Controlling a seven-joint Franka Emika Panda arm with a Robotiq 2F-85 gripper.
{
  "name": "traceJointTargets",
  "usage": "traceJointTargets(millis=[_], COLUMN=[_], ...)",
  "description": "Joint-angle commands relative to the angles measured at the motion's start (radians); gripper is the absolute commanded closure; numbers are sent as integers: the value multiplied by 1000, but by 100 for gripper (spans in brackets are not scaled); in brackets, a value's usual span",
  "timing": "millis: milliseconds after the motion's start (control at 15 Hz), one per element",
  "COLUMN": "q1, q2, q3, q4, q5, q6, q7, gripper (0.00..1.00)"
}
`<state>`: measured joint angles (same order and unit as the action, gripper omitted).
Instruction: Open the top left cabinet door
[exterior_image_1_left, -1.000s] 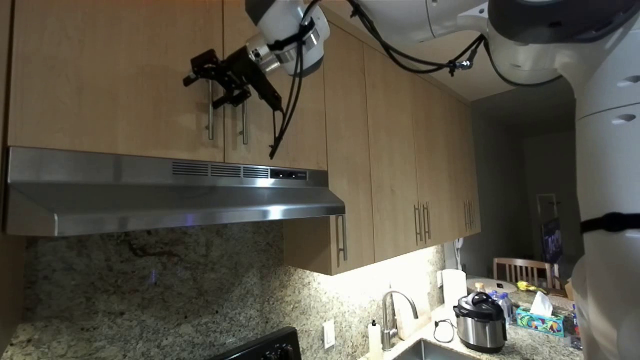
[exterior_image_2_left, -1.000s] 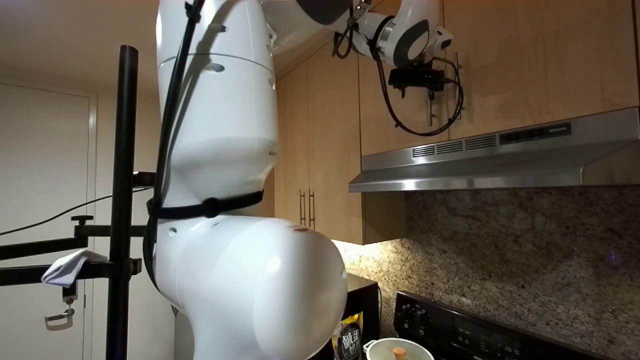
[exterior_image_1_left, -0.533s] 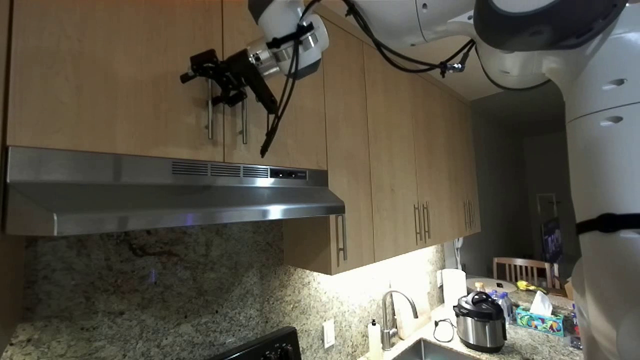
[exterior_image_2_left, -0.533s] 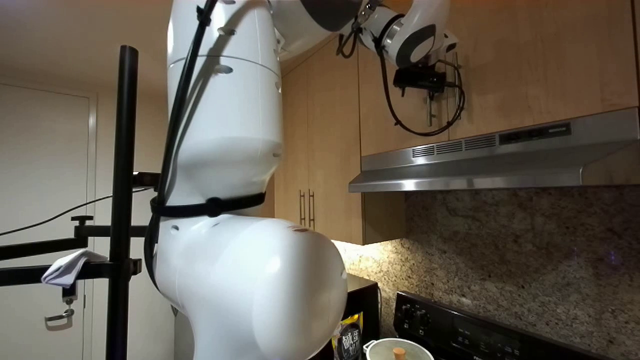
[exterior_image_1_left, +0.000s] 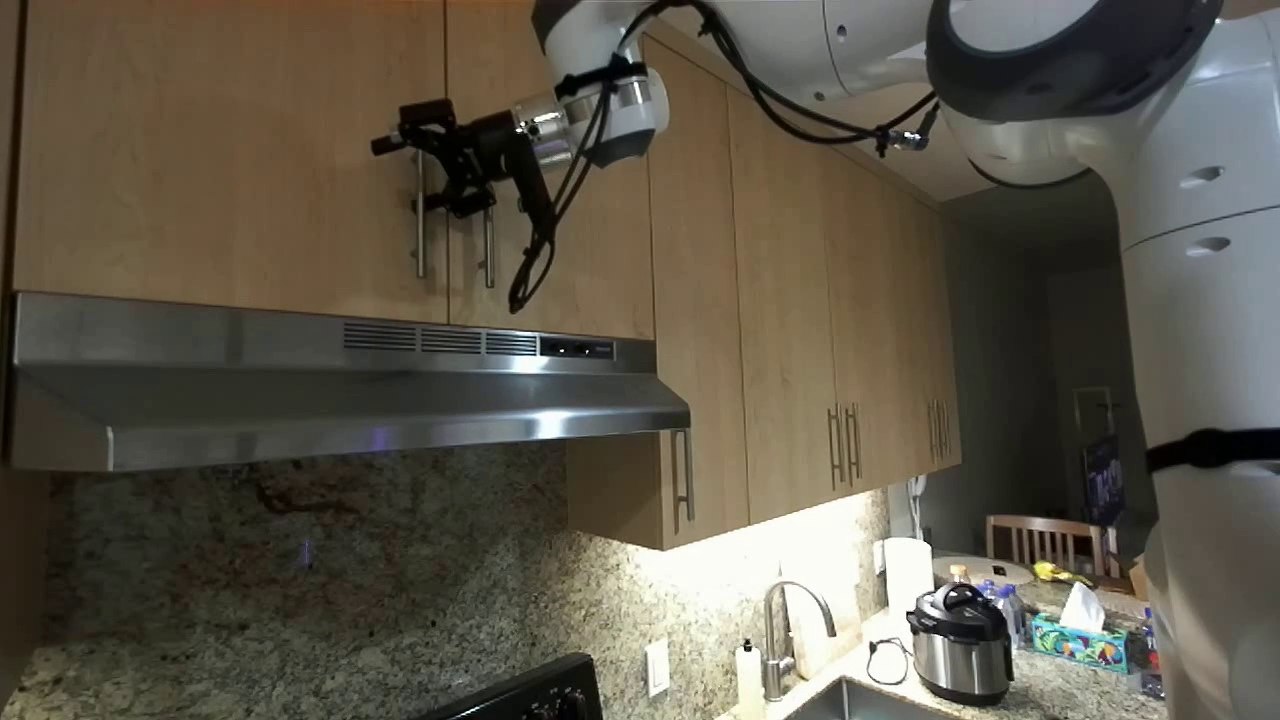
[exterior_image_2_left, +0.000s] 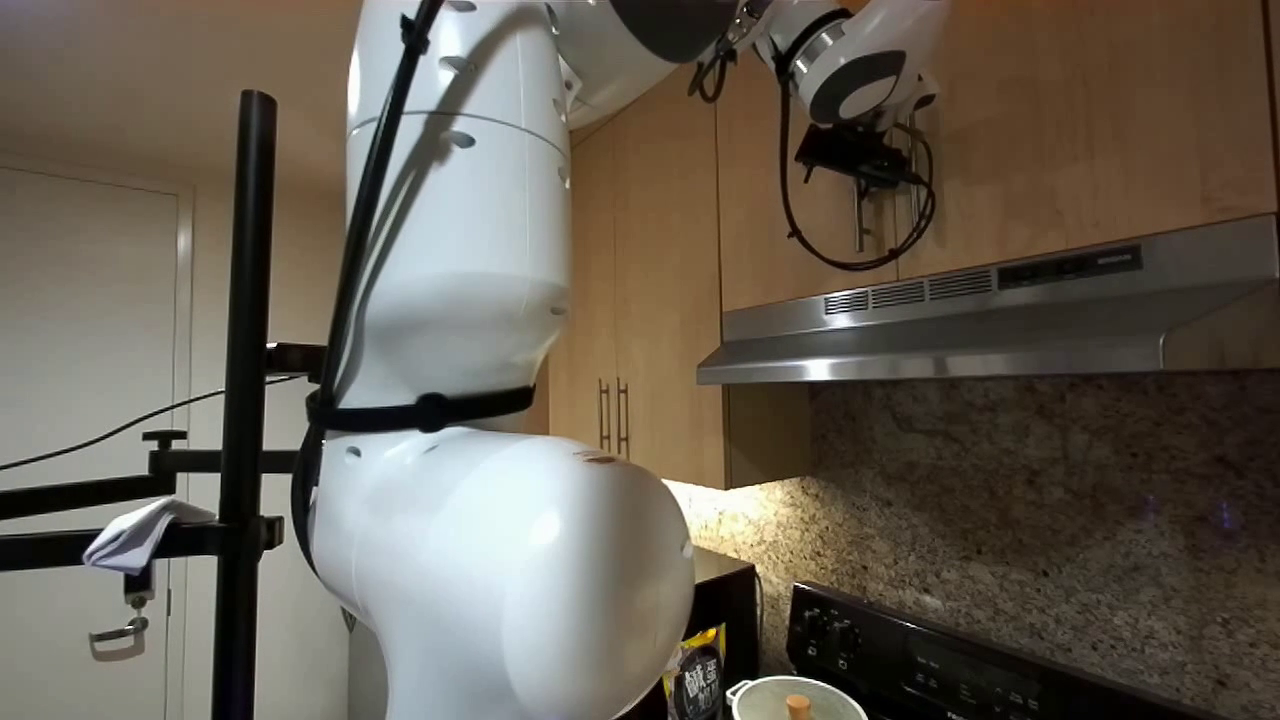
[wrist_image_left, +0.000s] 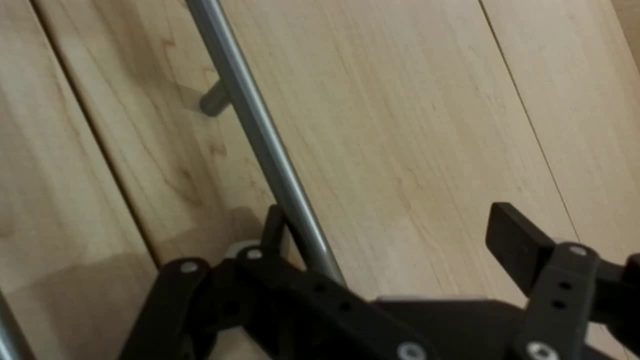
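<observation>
Top left cabinet door (exterior_image_1_left: 230, 165) has its handle (wrist_image_left: 260, 127) inside the widely spread claw (wrist_image_left: 387, 217), ungripped, beside one finger (wrist_image_left: 272, 232).

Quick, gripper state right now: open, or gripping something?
Gripper: open, not holding anything; the handle of the top left cabinet door runs between its spread fingers, close to one. Can't tell if that finger touches it.
</observation>
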<state>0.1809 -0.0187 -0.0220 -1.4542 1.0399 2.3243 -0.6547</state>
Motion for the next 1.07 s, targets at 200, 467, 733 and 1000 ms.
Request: traceJointTargets(millis=[200, 467, 733, 1000], q1=[14, 18, 29, 33], q2=[-72, -112, -152, -185], q3=[6, 10, 13, 21], q4=[-35, -55, -86, -127], q5=[65, 41, 51, 42], q6=[-43, -41, -56, -57], q7=[-62, -116, -137, -121], gripper=[0, 0, 0, 0])
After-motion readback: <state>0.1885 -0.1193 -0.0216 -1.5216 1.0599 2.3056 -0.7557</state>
